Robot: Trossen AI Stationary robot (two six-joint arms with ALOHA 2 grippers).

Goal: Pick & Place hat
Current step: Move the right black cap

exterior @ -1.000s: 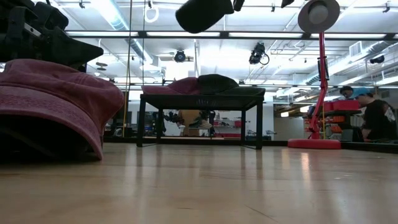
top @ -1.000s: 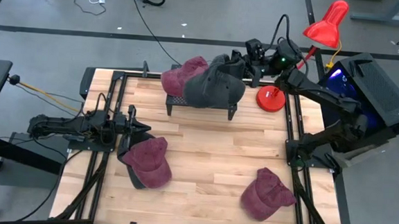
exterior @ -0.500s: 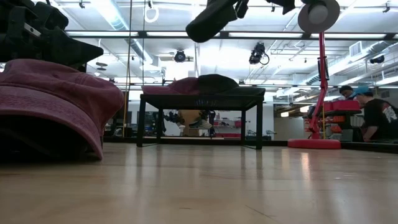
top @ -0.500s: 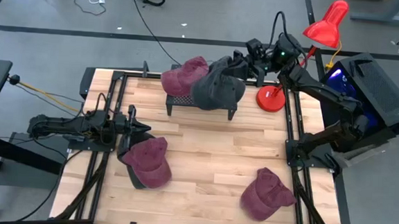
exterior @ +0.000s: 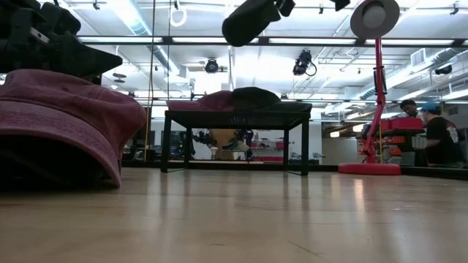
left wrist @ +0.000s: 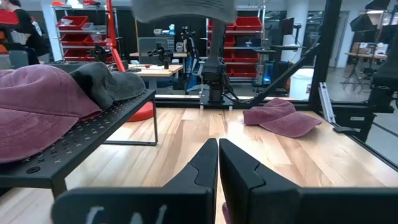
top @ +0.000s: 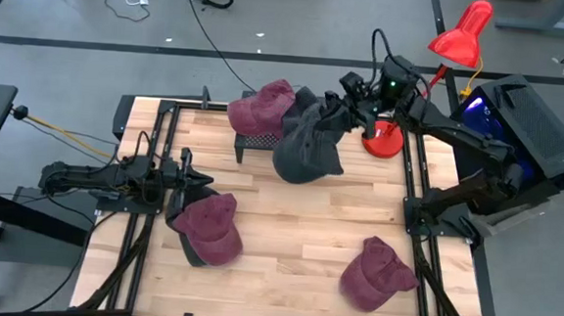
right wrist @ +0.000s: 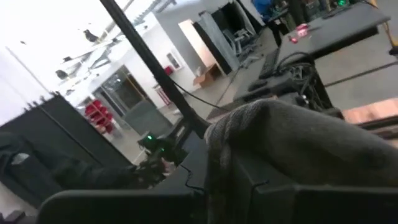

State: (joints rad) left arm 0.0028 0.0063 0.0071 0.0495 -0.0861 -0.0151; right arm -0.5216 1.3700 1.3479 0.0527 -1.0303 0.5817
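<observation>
While the left gripper (top: 205, 180) waits shut and empty at the table's left edge, just by a maroon hat (top: 211, 228), the right gripper (top: 339, 101) is clamped on the grey hat (top: 308, 140), hanging w/ it over the black rack (top: 254, 139) at far centre. Pick looks done; placing remains. Another maroon hat (top: 378, 274) lies near right.

A light wooden table (top: 288, 217) carries a small black perforated stand (top: 254, 142) at its far side, a red desk lamp's round base (top: 382, 141) beside it, and two maroon caps: one near-left on top of a dark grey cap, one near-right directly on the wood.
</observation>
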